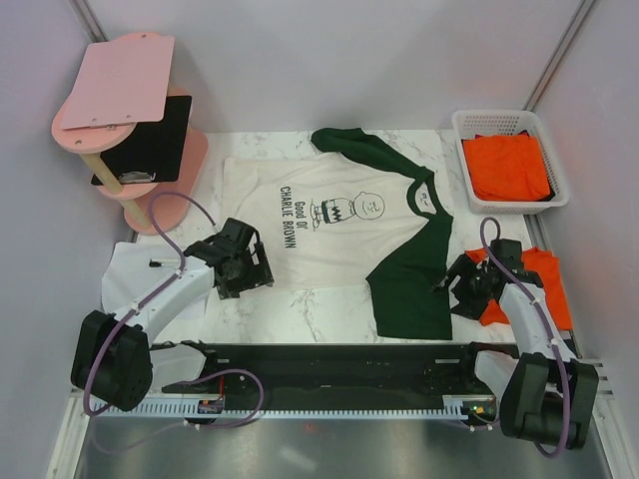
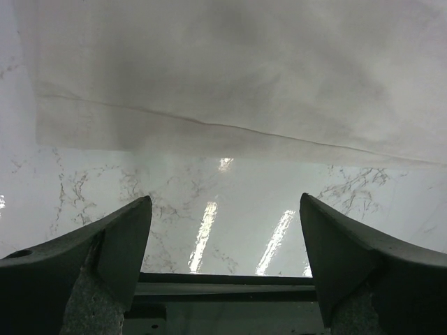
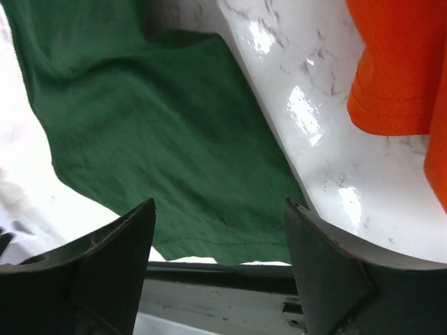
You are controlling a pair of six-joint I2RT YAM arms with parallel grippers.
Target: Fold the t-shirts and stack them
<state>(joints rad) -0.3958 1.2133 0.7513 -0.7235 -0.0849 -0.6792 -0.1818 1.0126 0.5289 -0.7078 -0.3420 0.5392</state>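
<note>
The cream-white t-shirt (image 1: 329,225) with dark green sleeves and a Charlie Brown print lies spread flat on the marble table. My left gripper (image 1: 262,271) is open and empty beside its hem (image 2: 230,91) at the shirt's left side. My right gripper (image 1: 451,291) is open and empty over the near green sleeve (image 1: 411,274), which fills the right wrist view (image 3: 160,139). An orange t-shirt (image 1: 544,284) lies under my right arm; its edge shows in the right wrist view (image 3: 398,70). More orange shirts (image 1: 507,167) sit in the white basket.
The white plastic basket (image 1: 509,124) stands at the back right. A pink stand (image 1: 130,110) with a black clipboard stands at the back left. White paper sheets (image 1: 135,274) lie under my left arm. A black rail (image 1: 329,371) runs along the near edge.
</note>
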